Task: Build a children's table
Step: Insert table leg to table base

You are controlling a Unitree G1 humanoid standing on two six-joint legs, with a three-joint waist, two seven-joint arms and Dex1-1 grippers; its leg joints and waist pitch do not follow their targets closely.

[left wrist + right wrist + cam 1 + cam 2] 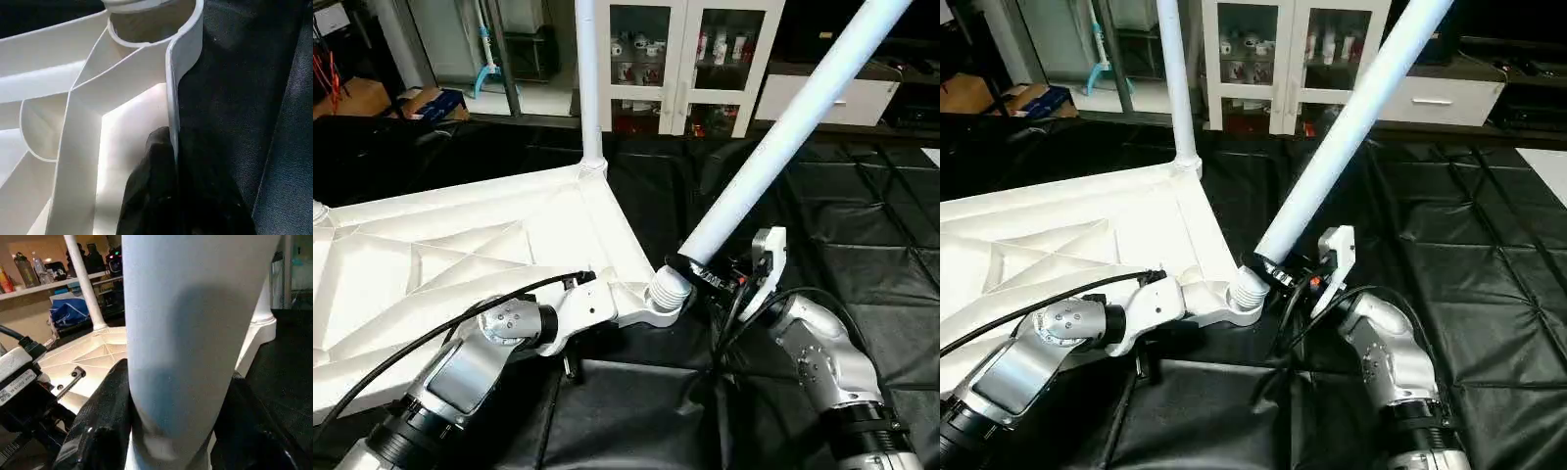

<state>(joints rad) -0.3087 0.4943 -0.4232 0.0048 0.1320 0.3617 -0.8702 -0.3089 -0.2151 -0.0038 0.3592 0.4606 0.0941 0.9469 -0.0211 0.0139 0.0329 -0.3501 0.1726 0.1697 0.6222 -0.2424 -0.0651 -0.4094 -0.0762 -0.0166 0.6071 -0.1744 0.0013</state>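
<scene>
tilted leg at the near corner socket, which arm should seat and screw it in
Right. The right gripper is already shut around the tilted leg just above its threaded end, which sits at the near corner socket. The left gripper is pinching the tabletop rim, steadying it.

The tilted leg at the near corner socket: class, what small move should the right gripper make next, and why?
Probably tip the tilted leg upright. The right gripper clamps it above its threaded end, which sits skewed in the corner socket, while the left gripper pinches the table top's rim. The far leg already stands straight.
</scene>
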